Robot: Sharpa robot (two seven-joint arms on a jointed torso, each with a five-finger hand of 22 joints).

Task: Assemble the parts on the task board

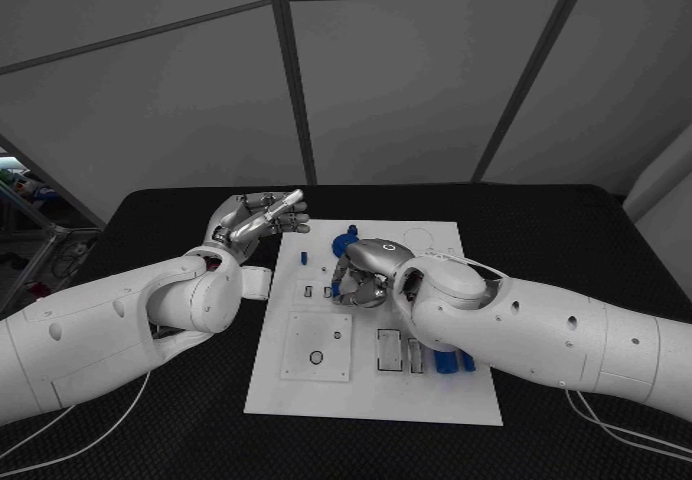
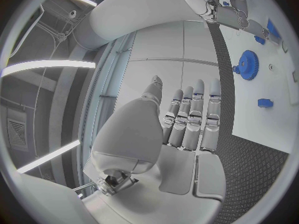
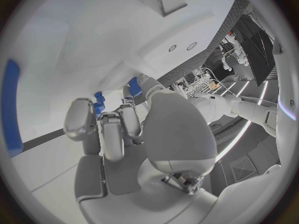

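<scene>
Centrally, the white task board (image 1: 378, 385) lies on the black table (image 1: 577, 230), with a blue gear (image 1: 343, 240) at its far edge and blue parts (image 1: 457, 362) (small cylinders) near right. The right hand (image 1: 364, 275) curls over the board's middle; whether it pinches anything I cannot tell. The left hand (image 1: 257, 220) hovers empty, fingers extended, just left of the board's far corner.

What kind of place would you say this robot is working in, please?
Probably a robotics test lab: a black table carries a white task board with small blue parts, plain panel walls stand behind, and other equipment shows beyond.

Smooth white task board (image 1: 433, 395) on rough-woven black table (image 1: 173, 440).
</scene>
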